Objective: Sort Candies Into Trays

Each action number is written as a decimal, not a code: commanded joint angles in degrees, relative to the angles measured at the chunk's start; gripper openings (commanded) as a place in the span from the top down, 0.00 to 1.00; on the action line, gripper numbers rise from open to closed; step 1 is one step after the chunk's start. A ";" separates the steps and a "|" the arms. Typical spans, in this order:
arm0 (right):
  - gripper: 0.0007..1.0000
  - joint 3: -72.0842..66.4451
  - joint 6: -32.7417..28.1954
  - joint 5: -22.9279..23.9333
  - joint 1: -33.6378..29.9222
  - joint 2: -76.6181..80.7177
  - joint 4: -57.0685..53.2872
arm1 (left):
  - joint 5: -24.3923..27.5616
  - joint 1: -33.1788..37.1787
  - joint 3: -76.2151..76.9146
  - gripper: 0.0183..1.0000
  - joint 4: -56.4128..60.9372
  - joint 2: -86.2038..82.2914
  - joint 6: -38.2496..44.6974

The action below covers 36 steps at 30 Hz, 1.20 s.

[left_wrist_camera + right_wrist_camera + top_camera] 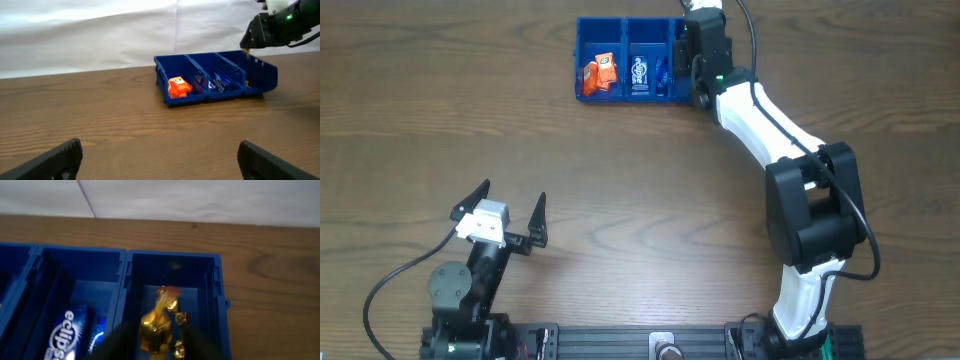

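Right hand [157,347] hanging over right bin [172,277] of tray [75,254], gold candy [155,330] below; can't tell grip. Should be dropping low, centered.

We see soft, even light from above on the brown wood-grain table [620,150]; the black left gripper [513,192] casts barely any shadow on it. The far white wall [100,35] looks bright, almost washed out. Glare glints on the gold foil-wrapped candies [157,325].

A blue plastic tray [262,75] with a slight sheen sits on a matt wood-grain counter [640,190]. Candies [156,325] in crinkled gold foil gleam inside.
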 commanded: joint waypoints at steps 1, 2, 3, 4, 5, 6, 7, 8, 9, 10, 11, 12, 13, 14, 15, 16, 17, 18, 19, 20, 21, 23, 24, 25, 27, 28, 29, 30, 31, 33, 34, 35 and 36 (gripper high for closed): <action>0.00 1.42 0.26 0.79 -0.02 -0.17 -0.13 | 0.98 0.35 -1.20 0.00 -1.73 -0.39 -0.63; 0.00 1.42 0.26 0.79 -0.02 -0.17 -0.13 | 0.98 0.35 -1.20 0.00 -1.73 -0.39 -0.63; 0.00 1.42 0.26 0.81 -0.02 -0.20 -0.13 | 0.98 0.35 -1.20 0.00 -1.73 -0.39 -0.63; 0.00 1.42 0.24 0.85 -0.02 -0.50 -0.13 | 0.98 0.35 -1.20 0.00 -1.73 -0.39 -0.63; 0.00 1.42 0.24 1.01 -0.02 -0.90 -0.17 | 0.98 0.35 -1.20 0.00 -1.73 -0.39 -0.63; 0.00 1.42 0.26 1.01 -0.09 -1.88 -0.48 | 0.98 0.35 -1.20 0.00 -1.73 -0.39 -0.63; 0.00 1.44 0.24 0.98 -0.15 -2.93 -1.01 | 0.98 0.35 -1.20 0.00 -1.73 -0.39 -0.63; 0.00 1.44 0.24 1.01 -0.13 -4.44 -1.77 | 0.98 0.35 -1.20 0.00 -1.73 -0.39 -0.63; 0.00 1.46 0.11 1.01 -0.13 -6.29 -2.62 | 0.98 0.35 -1.20 0.00 -1.73 -0.39 -0.63; 0.00 1.46 -0.26 0.98 -0.13 -8.44 -3.78 | 0.98 0.35 -1.20 0.00 -1.73 -0.39 -0.63; 0.00 1.46 -0.90 0.98 -0.48 -10.82 -5.29 | 0.98 0.35 -1.20 0.00 -1.73 -0.39 -0.63; 0.00 1.46 -2.14 0.98 -0.98 -13.33 -7.02 | 0.98 0.35 -1.20 0.00 -1.73 -0.39 -0.63; 0.00 1.44 -3.34 0.92 -1.79 -16.04 -9.03 | 0.98 0.35 -1.20 0.00 -1.73 -0.39 -0.63; 0.00 1.44 -4.66 0.74 -3.26 -19.15 -11.72 | 0.98 0.35 -1.20 0.00 -1.73 -0.39 -0.63; 0.00 1.36 -5.40 0.66 -4.72 -21.59 -13.99 | 0.98 0.35 -1.20 0.00 -1.73 -0.39 -0.63; 0.00 0.96 -6.54 0.31 -6.78 -24.81 -16.52 | 0.98 0.35 -1.20 0.00 -1.73 -0.39 -0.63; 0.00 0.28 -7.41 0.33 -8.48 -27.47 -18.14 | 0.98 0.35 -1.20 0.00 -1.73 -0.39 -0.63; 0.00 -1.25 -8.76 0.35 -10.43 -31.32 -19.47 | 0.98 0.35 -1.20 0.00 -1.73 -0.39 -0.63; 0.00 -2.71 -9.55 0.37 -11.58 -34.05 -19.71 | 0.98 0.35 -1.20 0.00 -1.73 -0.39 -0.63; 0.00 -5.14 -10.40 0.35 -13.09 -37.81 -19.61 | 0.98 0.35 -1.20 0.00 -1.73 -0.39 -0.63; 0.00 -8.50 -10.75 0.35 -14.91 -42.64 -18.91 | 0.98 0.35 -1.20 0.00 -1.73 -0.39 -0.63; 0.00 -14.43 -10.73 0.33 -17.84 -50.51 -17.22 | 0.98 0.35 -1.20 0.00 -1.73 -0.39 -0.63; 0.00 -17.66 -10.73 0.31 -19.32 -54.66 -16.31 | 0.98 0.35 -1.20 0.00 -1.73 -0.39 -0.63; 0.00 -21.49 -10.75 0.33 -20.74 -59.56 -15.21 | 0.98 0.35 -1.20 0.00 -1.73 -0.39 -0.63; 0.00 -27.52 -10.73 0.33 -21.81 -67.47 -13.05 | 0.98 0.35 -1.20 0.00 -1.73 -0.39 -0.63; 0.00 -30.45 -10.73 0.33 -21.84 -71.32 -12.02 | 0.98 0.35 -1.20 0.00 -1.73 -0.39 -0.63; 0.00 -33.31 -10.69 0.24 -21.84 -75.03 -11.13 | 0.98 0.35 -1.20 0.00 -1.73 -0.39 -0.63; 0.00 -36.00 -10.67 -0.44 -21.79 -78.47 -10.64 | 0.98 0.35 -1.20 0.00 -1.73 -0.39 -0.63; 0.00 -38.60 -10.23 -1.64 -21.79 -81.55 -10.25 | 0.98 0.35 -1.20 0.00 -1.73 -0.39 -0.63; 0.00 -43.74 -9.03 -4.26 -21.79 -87.25 -9.31 | 0.98 0.35 -1.20 0.00 -1.73 -0.39 -0.63; 0.00 -45.97 -8.68 -5.14 -21.79 -89.50 -8.72 | 0.98 0.35 -1.20 0.00 -1.73 -0.39 -0.63; 0.00 -48.41 -8.52 -5.95 -21.79 -91.78 -7.98 | 0.98 0.35 -1.20 0.00 -1.73 -0.39 -0.63; 0.00 -51.34 -8.55 -7.08 -21.77 -94.40 -6.93 | 0.98 0.35 -1.20 0.00 -1.73 -0.39 -0.63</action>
